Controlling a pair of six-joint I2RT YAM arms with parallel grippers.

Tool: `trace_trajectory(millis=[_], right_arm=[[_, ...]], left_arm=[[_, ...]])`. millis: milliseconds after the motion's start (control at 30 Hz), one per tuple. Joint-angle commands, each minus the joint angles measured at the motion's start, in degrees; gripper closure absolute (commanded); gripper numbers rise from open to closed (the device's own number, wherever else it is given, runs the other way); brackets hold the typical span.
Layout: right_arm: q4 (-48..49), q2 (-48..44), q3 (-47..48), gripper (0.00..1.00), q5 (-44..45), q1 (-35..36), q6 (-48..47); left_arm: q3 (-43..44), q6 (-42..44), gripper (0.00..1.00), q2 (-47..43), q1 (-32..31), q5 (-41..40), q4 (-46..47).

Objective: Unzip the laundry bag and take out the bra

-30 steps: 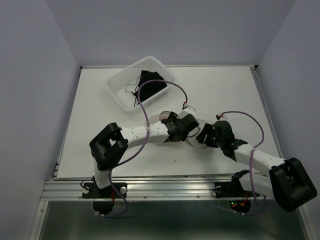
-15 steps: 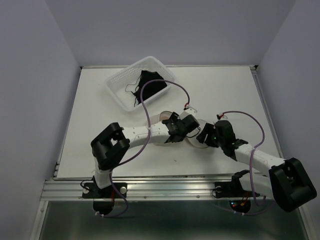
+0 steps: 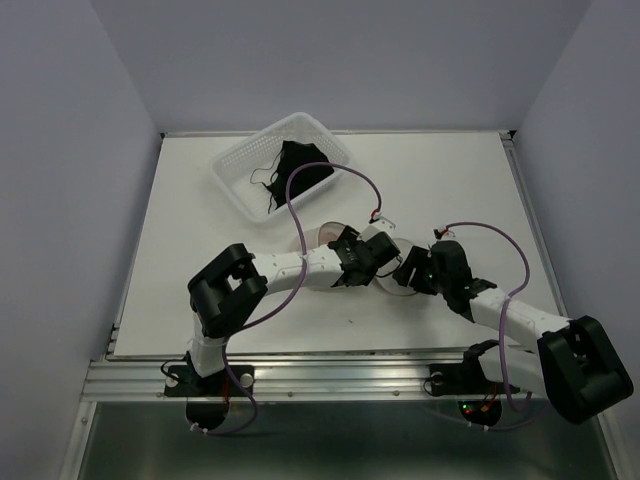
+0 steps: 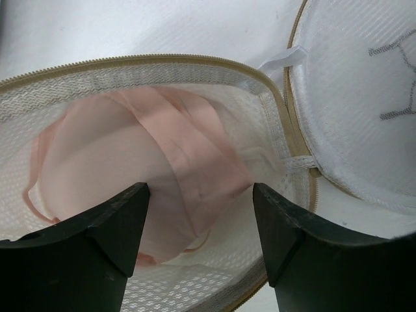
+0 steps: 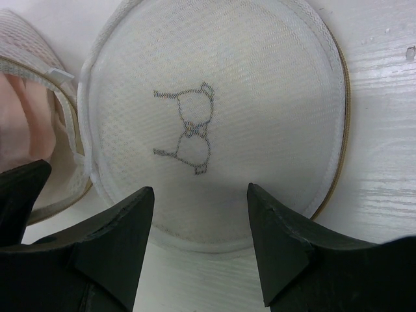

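The laundry bag lies unzipped in the middle of the table, mostly hidden under both grippers in the top view. Its open half with the tan zipper rim (image 4: 162, 62) holds the pale pink bra (image 4: 149, 149), folded inside. My left gripper (image 4: 200, 221) is open, its fingers on either side of the bra's lower edge without gripping it. The bag's flat lid (image 5: 214, 97) with the dark bra outline lies flipped to the side. My right gripper (image 5: 200, 227) is open just above the lid's near edge. A bit of the bra (image 5: 16, 117) shows at the left of the right wrist view.
A white plastic basket (image 3: 240, 170) with a dark cloth (image 3: 300, 172) in it stands at the back left. Purple cables loop above both arms. The two grippers are close together, left (image 3: 372, 250) and right (image 3: 405, 272).
My left arm has shifted a little lower over the open bag. The right arm has hardly moved.
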Motion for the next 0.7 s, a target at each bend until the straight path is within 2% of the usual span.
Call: trace_trajectory(millis=[0,167,300,367,400,467,500,600,667], right_arm=[[-0.4,-0.6,-1.4,0.34,-1.2,-0.4,-0.6],[-0.2,-1.1,-1.8,0.34,-1.4,-0.4,-0.6],[0.0,-1.0,-1.8,0.35,-1.5,-0.4,-0.7],[0.1,-1.0,-1.9,0.34,-1.7,-0.4,-0.6],[0.0,-1.1,-1.9,0.34,-1.7,-0.4,-0.6],[0.0,-1.3,-2.0,0.34,-1.6,-0.9,-0.6],[0.0,-1.4,-2.1,0.35,-1.5,-0.9,-0.7],[0.0,-1.7,-2.2,0.35,-1.5,-0.9,-0.7],[0.1,-1.7,-2.3,0.35,-1.5,-0.9,-0.7]], left_arm=[[-0.8,0.5,0.21,-1.6,-0.2,0.4,0.8],[-1.4,0.2,0.18,-1.0,-0.1,-0.4,0.9],[-0.4,-0.9,0.28,0.4,0.3,-3.7,-0.2],[-0.1,-1.1,0.38,0.9,0.6,-4.1,-0.5],[-0.1,-1.4,0.49,1.1,0.8,-4.4,-0.4],[0.1,-1.6,0.63,1.1,1.2,-3.9,-0.3],[0.2,-1.8,0.79,0.8,1.4,-3.2,0.0],[0.0,-1.8,1.00,-0.6,1.6,-2.4,0.6],[0.4,-1.9,1.00,-1.4,1.6,-2.1,0.6]])
